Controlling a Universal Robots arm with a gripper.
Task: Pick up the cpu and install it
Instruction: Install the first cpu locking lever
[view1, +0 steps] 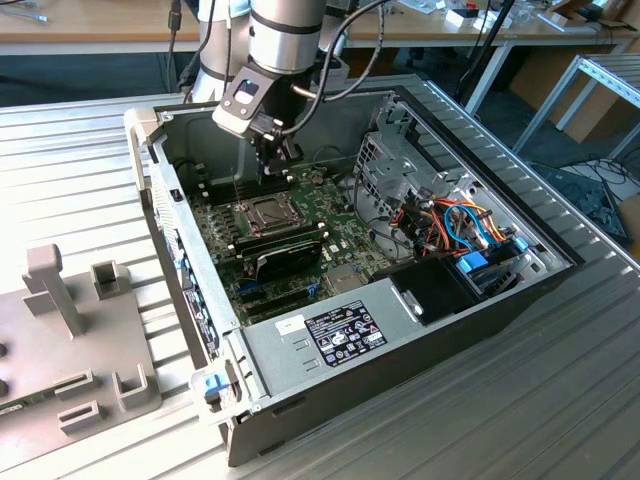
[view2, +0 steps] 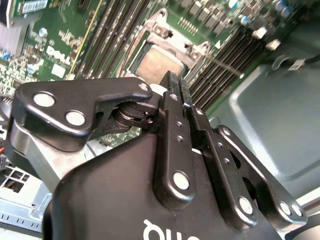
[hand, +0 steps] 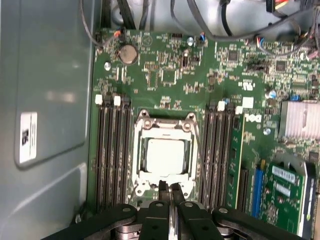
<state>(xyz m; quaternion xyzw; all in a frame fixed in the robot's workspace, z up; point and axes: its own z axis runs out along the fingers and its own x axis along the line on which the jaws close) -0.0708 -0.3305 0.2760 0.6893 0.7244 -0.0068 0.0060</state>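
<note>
Ribbed metal table (view1: 560, 400), open computer case (view1: 400, 395) at centre. cpu (hand: 165, 157) seated flat in socket (hand: 142, 125) on green motherboard (hand: 165, 75), just below gripper (hand: 169, 189). Fingers pinched together, empty, hovering over socket edge.

Robotics lab: aluminium bench (view1: 560, 400), cluttered desks (view1: 90, 35), open computer case (view1: 440, 340).

One camera set high and off the arm, two on the wrist

The exterior view looks down aslant from well back on the open computer case (view1: 430, 365); the first wrist view faces straight down, near the motherboard (hand: 165, 75); the second wrist view looks past the gripper (view2: 172, 81); all three share the socket (hand: 165, 124)
</note>
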